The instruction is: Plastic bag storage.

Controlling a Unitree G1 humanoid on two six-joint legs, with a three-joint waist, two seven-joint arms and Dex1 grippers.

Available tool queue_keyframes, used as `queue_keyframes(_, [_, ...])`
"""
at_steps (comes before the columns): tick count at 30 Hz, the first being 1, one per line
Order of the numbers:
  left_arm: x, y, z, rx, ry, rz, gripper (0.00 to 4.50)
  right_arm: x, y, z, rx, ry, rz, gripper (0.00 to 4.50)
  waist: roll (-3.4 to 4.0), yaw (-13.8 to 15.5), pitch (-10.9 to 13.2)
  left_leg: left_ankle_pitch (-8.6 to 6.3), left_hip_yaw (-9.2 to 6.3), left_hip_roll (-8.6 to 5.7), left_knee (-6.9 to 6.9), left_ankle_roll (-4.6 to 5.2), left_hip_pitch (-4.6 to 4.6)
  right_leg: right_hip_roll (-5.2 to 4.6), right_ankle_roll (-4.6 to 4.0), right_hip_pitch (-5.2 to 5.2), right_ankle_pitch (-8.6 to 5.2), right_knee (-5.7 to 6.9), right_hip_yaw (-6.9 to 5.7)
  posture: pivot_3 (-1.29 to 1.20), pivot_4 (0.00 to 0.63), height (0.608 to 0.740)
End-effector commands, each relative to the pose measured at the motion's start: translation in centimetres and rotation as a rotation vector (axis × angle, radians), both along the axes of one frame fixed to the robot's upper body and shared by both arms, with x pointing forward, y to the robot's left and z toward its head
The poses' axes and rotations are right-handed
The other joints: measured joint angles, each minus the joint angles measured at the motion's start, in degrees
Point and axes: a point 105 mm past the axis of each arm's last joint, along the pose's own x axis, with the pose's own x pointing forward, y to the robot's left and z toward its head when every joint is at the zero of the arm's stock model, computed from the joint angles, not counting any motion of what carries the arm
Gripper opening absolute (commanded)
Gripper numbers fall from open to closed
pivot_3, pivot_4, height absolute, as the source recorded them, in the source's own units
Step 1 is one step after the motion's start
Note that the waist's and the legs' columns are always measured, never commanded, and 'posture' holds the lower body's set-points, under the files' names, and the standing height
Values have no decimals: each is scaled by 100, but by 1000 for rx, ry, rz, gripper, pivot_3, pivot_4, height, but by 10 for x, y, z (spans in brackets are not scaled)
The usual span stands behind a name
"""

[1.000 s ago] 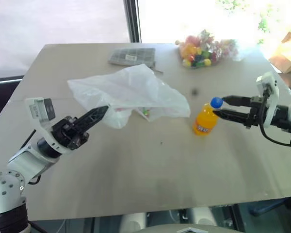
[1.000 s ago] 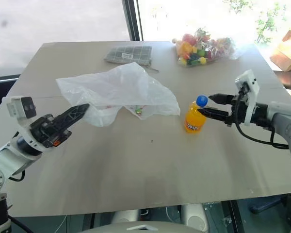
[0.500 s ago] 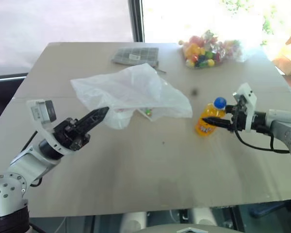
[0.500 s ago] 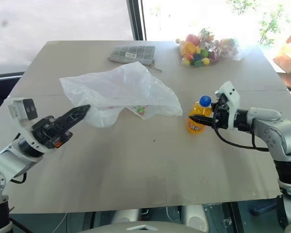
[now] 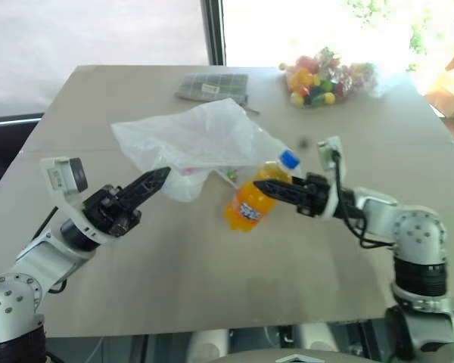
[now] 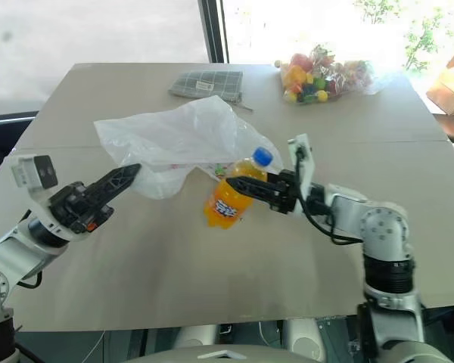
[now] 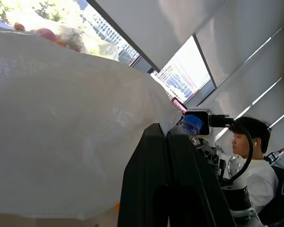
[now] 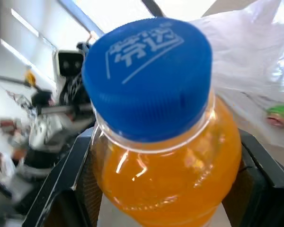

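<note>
The plastic bag [image 5: 204,140], thin and crinkly white, lies spread across the middle of the table [image 5: 212,287]. My left gripper [image 5: 160,178] is shut, its tip pinching the bag's near-left edge; in the left wrist view the film [image 7: 71,127] billows beyond the closed fingers [image 7: 151,179]. An orange bottle [image 5: 248,208] with a blue cap [image 8: 149,75] hangs tilted above the table, just beside the bag's near-right edge. My right gripper [image 5: 268,189] is shut on it, one finger on each side of its upper body [image 8: 165,161].
A clear bag of colourful toy fruit and vegetables lies at the far right, and a grey checked pouch [image 5: 212,85] at the far middle. A small green item [image 5: 228,175] peeks from under the bag. A seated person [image 7: 248,146] shows beyond the table.
My right gripper closed on the orange bottle at the right, lifted it and carried it left to the bag, tilting it. The left gripper and the bag stayed put.
</note>
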Motion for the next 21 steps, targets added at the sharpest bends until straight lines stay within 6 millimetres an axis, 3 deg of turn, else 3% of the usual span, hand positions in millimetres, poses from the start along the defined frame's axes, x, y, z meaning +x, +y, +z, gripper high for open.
queue_keyframes(1, [-9, -6, 11, -9, -56, -17, 0, 36, -3, -19, -10, 162, -246, 2689, -6, -1, -3, 0, 0, 0, 1, -1, 0, 0, 0, 0, 0, 0, 0, 0, 150, 740])
queue_keyframes(6, [-15, -8, 13, -10, -55, -21, 0, 59, 10, -18, 31, 225, -356, 2689, -4, -36, -2, 1, 1, -6, 2, 0, -3, -5, 0, -2, 1, 2, 1, 0, 150, 740])
queue_keyframes(13, [-19, -17, 8, 14, -36, -49, 0, 88, 39, 18, 333, 384, -386, 2689, 2, -40, 2, 2, -1, 1, 0, -3, -3, 7, -1, -5, 1, 5, 2, 0, 150, 740])
queue_keyframes(21, [-15, -9, 8, 42, -37, -28, 0, 84, 52, 39, 451, 409, -257, 2689, 10, -91, 7, 1, -2, -2, -7, -2, -8, 4, -1, -8, 1, 3, 0, 0, 150, 740])
